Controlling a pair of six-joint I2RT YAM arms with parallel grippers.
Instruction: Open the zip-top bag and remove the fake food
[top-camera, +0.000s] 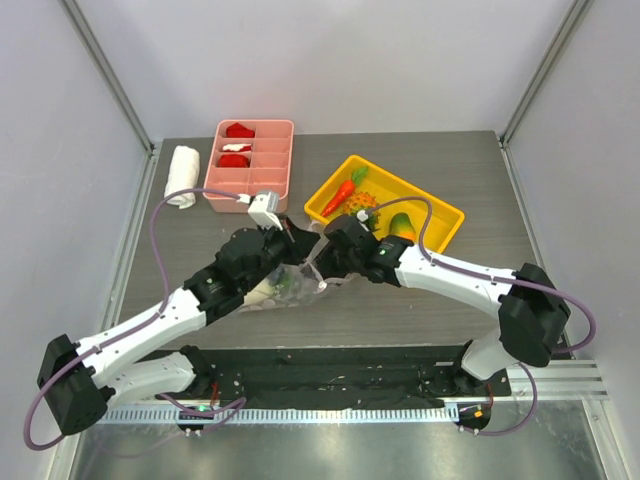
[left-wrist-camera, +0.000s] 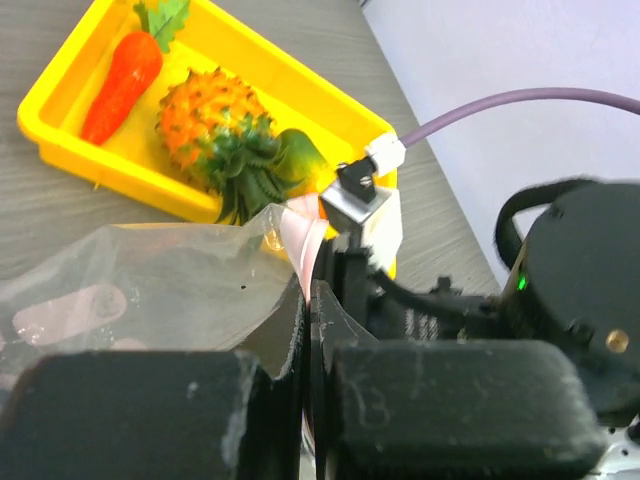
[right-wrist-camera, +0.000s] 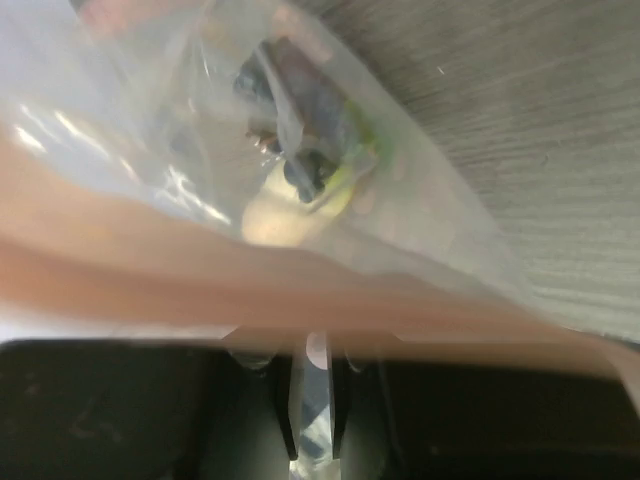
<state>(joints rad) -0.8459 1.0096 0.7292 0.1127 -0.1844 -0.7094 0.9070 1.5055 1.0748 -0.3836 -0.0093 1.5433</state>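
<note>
Midway across the table (top-camera: 420, 300), the zip-top bag (top-camera: 283, 287) is pinched by left gripper (left-wrist-camera: 308, 330) only; opposite pulls seem needed for opening.

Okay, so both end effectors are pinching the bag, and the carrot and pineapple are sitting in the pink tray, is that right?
Not quite. The carrot and pineapple sit in the yellow tray, as the top view shows. And only the left end effector pinches the bag.
</note>
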